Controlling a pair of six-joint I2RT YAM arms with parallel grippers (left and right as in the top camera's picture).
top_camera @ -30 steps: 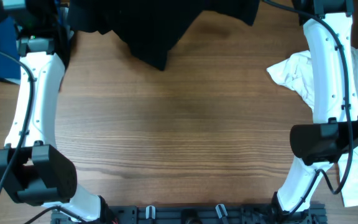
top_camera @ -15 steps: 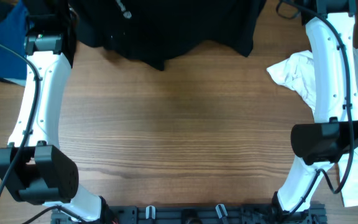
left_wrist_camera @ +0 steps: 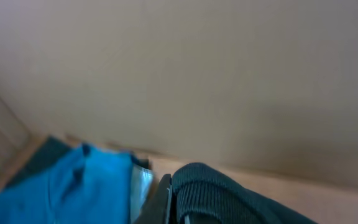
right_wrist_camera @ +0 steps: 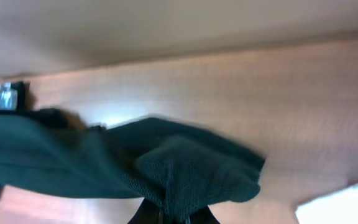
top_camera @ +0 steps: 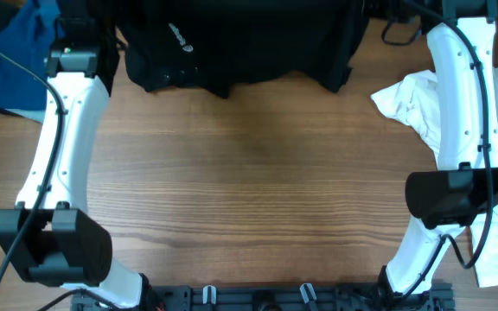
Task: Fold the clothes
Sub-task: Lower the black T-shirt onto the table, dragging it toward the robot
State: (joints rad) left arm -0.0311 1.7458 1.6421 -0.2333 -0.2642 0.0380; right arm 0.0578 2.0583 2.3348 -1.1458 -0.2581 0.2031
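Garment [top_camera: 240, 43], black, held up above the table's [top_camera: 249, 190] far part, its top cut off overhead. We see left gripper [left_wrist_camera: 171, 206] and right gripper [right_wrist_camera: 169, 214] each clamped on its fabric, fingertips mostly buried or off-frame. Wrist views blurred.

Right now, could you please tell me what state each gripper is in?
Left gripper: closed on the black garment.
Right gripper: closed on the same black garment.
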